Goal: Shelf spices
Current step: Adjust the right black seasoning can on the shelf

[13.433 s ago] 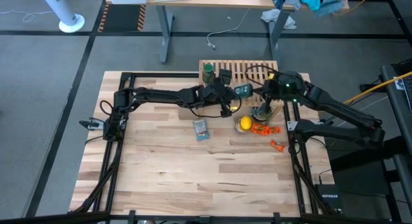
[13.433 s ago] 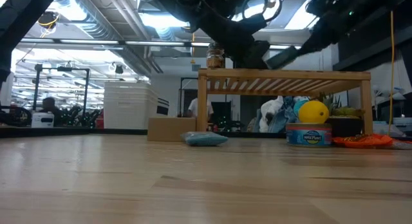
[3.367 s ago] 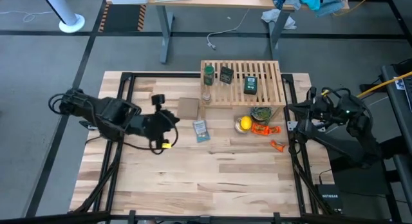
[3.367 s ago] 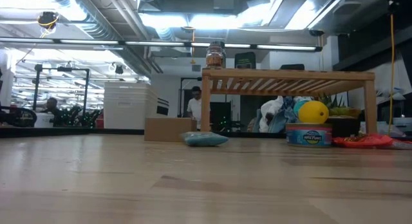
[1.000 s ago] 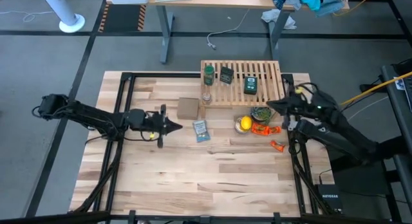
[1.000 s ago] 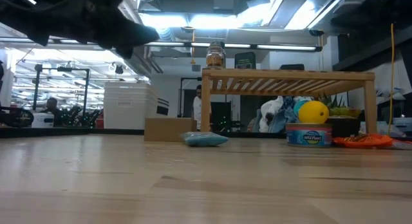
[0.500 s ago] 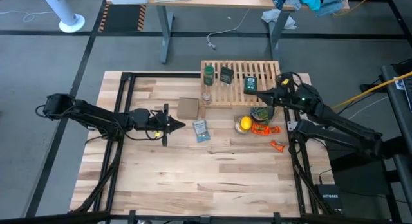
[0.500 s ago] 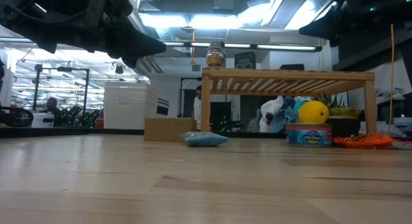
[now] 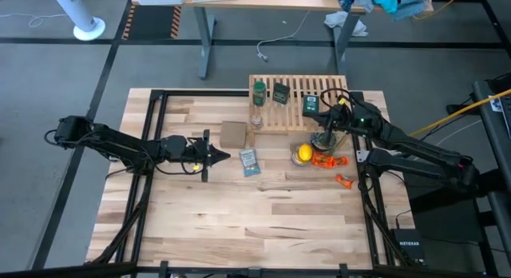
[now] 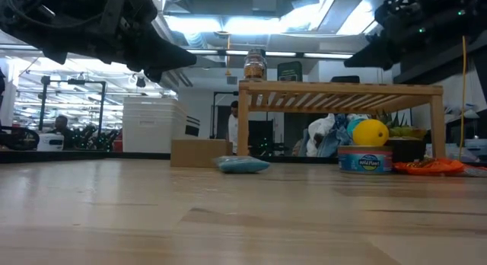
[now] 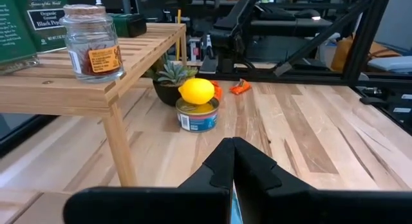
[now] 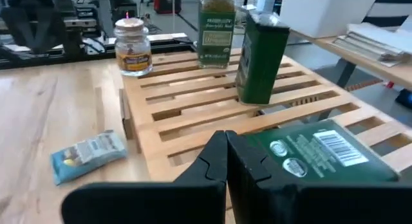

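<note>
While all four spices sit on top of the shelf (image 9: 299,103), both arms hang over the desk (image 9: 239,214) with nothing held. On the slats stand the green bottle (image 9: 259,91) at the far corner, the clear glass jar (image 9: 256,118) at the near corner on the same side, a dark tin (image 9: 280,93) upright beside the bottle, and the green-labelled tin (image 9: 310,107) lying flat. The right gripper (image 9: 322,112), fingers pressed together, hovers just above the green-labelled tin's edge. The left gripper (image 9: 225,156), also closed tight, points toward the blue-and-white packet (image 9: 249,160), near the cardboard box (image 9: 233,134). A lemon (image 9: 303,154) rests on a can beside the shelf.
</note>
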